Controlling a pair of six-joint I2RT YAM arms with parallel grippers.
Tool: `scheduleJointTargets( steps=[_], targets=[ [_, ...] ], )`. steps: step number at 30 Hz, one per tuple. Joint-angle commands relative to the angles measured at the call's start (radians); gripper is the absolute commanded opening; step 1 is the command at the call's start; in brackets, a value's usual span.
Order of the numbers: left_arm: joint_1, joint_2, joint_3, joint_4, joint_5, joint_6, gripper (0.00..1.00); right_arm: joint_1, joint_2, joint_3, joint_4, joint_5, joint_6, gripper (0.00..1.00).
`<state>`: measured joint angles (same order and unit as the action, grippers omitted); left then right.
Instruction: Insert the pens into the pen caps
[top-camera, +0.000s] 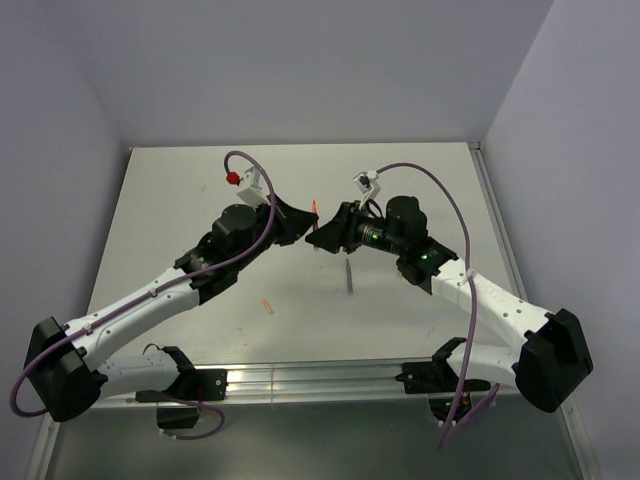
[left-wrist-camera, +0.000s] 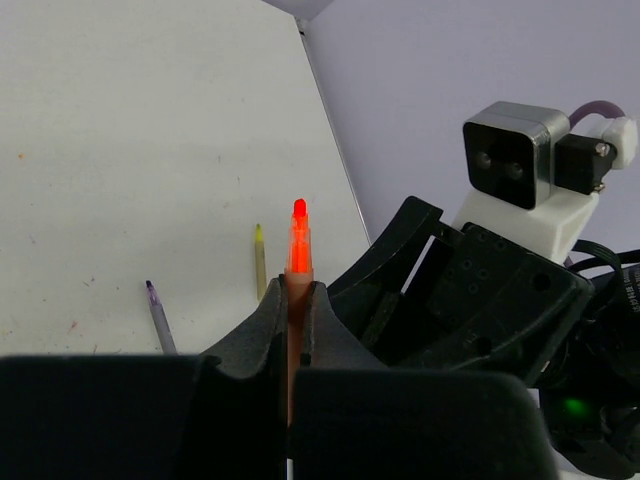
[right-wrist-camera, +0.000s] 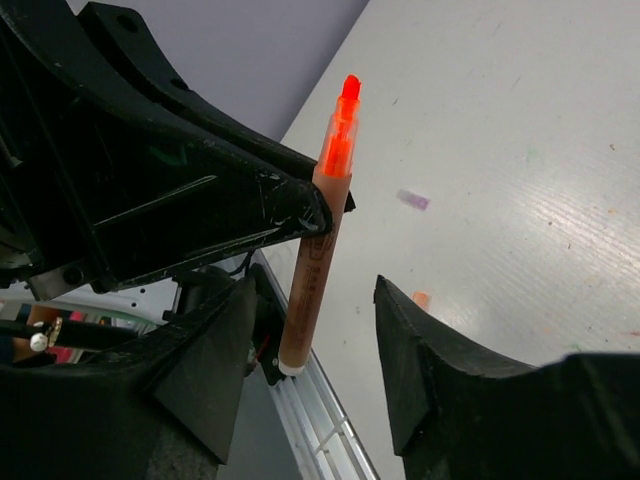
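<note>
My left gripper (left-wrist-camera: 297, 290) is shut on the orange-red pen (left-wrist-camera: 298, 250), which is held level above the table with its bright tip toward the back. In the top view the left gripper (top-camera: 304, 222) and the right gripper (top-camera: 323, 238) meet mid-table, the pen (top-camera: 314, 208) between them. My right gripper (right-wrist-camera: 315, 300) is open, its jaws on either side of the pen's (right-wrist-camera: 318, 250) blunt end with a gap on both sides. The dark purple pen (left-wrist-camera: 158, 318) (top-camera: 349, 275) and the yellow-green pen (left-wrist-camera: 260, 262) lie on the table. An orange cap (right-wrist-camera: 421, 299) (top-camera: 266, 305) and a lilac cap (right-wrist-camera: 412, 200) lie loose.
The white table (top-camera: 180, 200) is walled by pale panels at the back and both sides. A metal rail (top-camera: 320, 378) runs along the near edge between the arm bases. The right arm's wrist camera (left-wrist-camera: 515, 155) sits close to my left gripper.
</note>
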<state>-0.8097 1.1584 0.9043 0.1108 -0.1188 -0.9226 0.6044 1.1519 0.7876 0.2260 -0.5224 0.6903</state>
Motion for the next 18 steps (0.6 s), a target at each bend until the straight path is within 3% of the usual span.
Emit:
scheduleJointTargets(
  steps=[1,11,18],
  targets=[
    [-0.02,0.0,0.005,0.063,0.016,-0.001,0.0,0.014,0.003,0.053,0.055,0.005,0.015,0.56],
    [-0.043,0.02,0.015,0.081,0.018,0.008,0.0,0.017,0.005,0.053,0.067,-0.01,0.04,0.48],
    [-0.051,0.015,0.001,0.118,0.027,0.016,0.0,0.015,0.002,0.045,0.07,-0.021,0.052,0.36]
  ],
)
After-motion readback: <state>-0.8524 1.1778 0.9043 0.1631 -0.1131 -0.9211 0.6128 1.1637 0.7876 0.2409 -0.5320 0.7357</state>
